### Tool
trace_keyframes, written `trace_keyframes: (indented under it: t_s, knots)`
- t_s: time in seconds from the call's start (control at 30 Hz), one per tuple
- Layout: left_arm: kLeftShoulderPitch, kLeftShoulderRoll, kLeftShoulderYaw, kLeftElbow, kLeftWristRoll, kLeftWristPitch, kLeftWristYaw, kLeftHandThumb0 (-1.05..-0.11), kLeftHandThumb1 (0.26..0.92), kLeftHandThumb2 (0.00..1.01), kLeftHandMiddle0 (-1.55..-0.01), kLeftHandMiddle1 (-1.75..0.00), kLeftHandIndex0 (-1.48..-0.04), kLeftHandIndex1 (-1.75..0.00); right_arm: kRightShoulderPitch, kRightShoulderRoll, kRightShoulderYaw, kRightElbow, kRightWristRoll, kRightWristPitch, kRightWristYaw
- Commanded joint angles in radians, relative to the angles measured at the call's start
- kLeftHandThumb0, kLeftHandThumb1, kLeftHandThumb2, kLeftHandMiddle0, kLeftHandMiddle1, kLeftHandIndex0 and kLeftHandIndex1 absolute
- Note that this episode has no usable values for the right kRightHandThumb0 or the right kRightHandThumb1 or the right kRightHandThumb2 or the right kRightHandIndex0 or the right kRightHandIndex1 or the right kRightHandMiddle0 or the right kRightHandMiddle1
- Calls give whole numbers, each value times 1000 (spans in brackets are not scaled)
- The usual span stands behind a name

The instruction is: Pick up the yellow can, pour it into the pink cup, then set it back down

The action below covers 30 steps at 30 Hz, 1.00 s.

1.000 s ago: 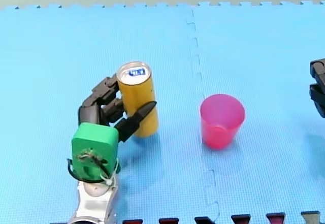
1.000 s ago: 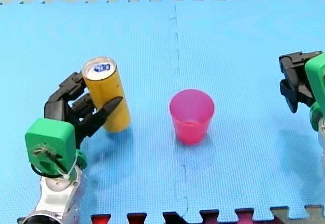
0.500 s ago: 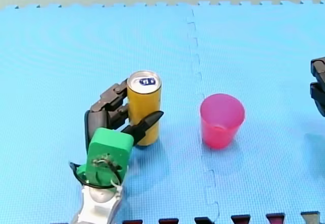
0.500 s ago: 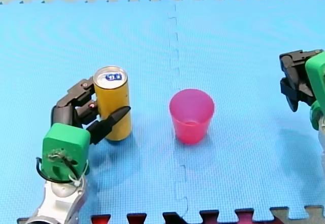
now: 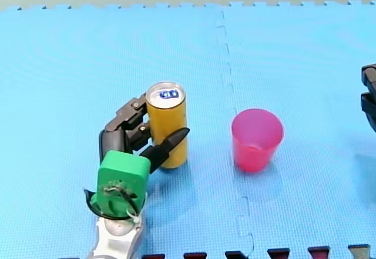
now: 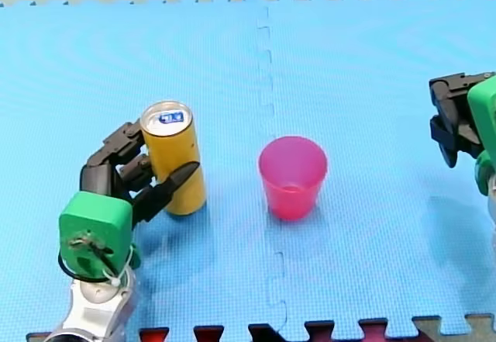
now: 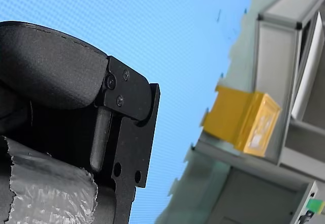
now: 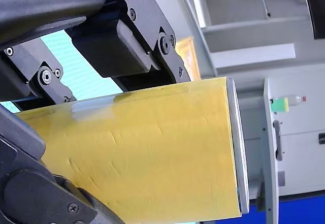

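Observation:
The yellow can (image 5: 167,124) stands about upright on the blue foam mat, left of the mat's seam, its silver top with a blue tab facing up. My left hand (image 5: 147,138) is shut on it, two black fingers behind the can and the thumb (image 5: 170,142) across its front. The second wrist view shows the can's yellow side (image 8: 147,153) close up between black fingers (image 8: 127,36). The pink cup (image 5: 256,138) stands upright to the right of the can, apart from it. My right hand (image 6: 453,129) hangs at the right edge, away from both.
The blue foam mat (image 5: 282,47) with jigsaw seams covers the whole work surface. Dark and red mat teeth (image 6: 232,333) line the near edge. In the first wrist view a yellow box (image 7: 244,120) and grey shelving lie beyond the mat's edge.
The left hand has carried the can right and toward me, from tilted to upright. In the last half second it shifted only slightly. The cup and right hand stayed put.

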Motion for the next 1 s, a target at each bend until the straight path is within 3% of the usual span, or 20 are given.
trace_keyframes:
  t_s: [0.0,0.57,0.97]
  knots:
    - [-13,-1,8,7,-10,-20,-6,-357,857,0,-1276,-5,-1149,-3,-5,-7,-1,0,0,5,-3]
    - [-18,-13,17,47,-2,-64,4,-358,856,0,-1276,-3,-1149,-1,-3,-13,14,-3,-15,1,-26]
    - [-5,1,-18,64,70,-86,69,-362,861,1,-1262,0,-1145,0,4,-12,7,-6,-4,-4,-23]
